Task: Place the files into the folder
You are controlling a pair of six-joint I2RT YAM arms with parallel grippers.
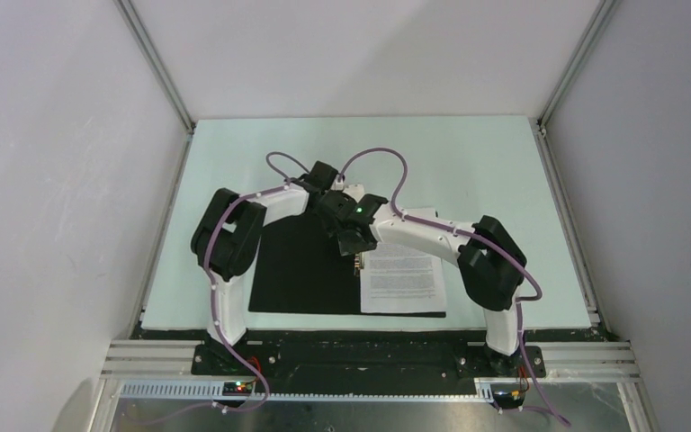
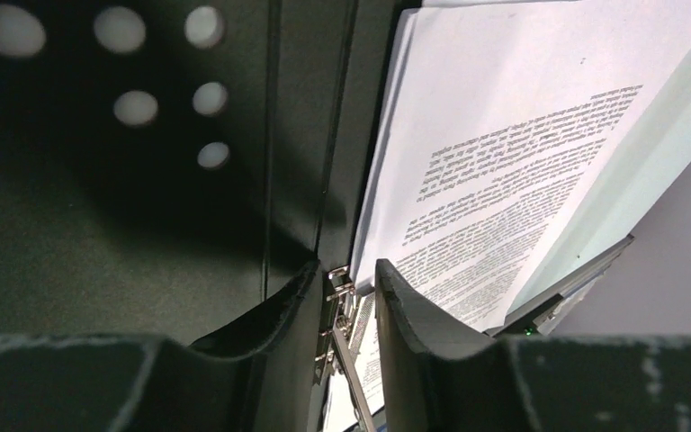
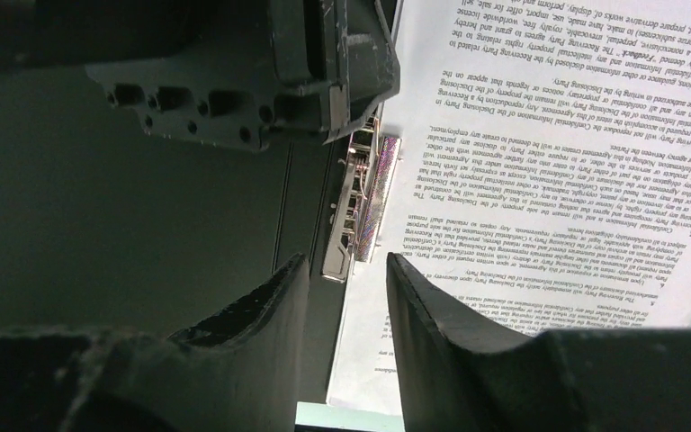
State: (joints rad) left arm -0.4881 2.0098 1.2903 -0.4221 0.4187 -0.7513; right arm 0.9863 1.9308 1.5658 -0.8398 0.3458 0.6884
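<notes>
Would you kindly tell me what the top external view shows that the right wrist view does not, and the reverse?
Only the top external view shows both arms whole and the entire open folder lying flat on the table. Only the right wrist view shows the metal clip at the spine close up, the right gripper open near it, and readable print. Both show the files on the folder's right half, beside its black inside.

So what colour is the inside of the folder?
Black. The open folder shows it best in the top external view.
</notes>
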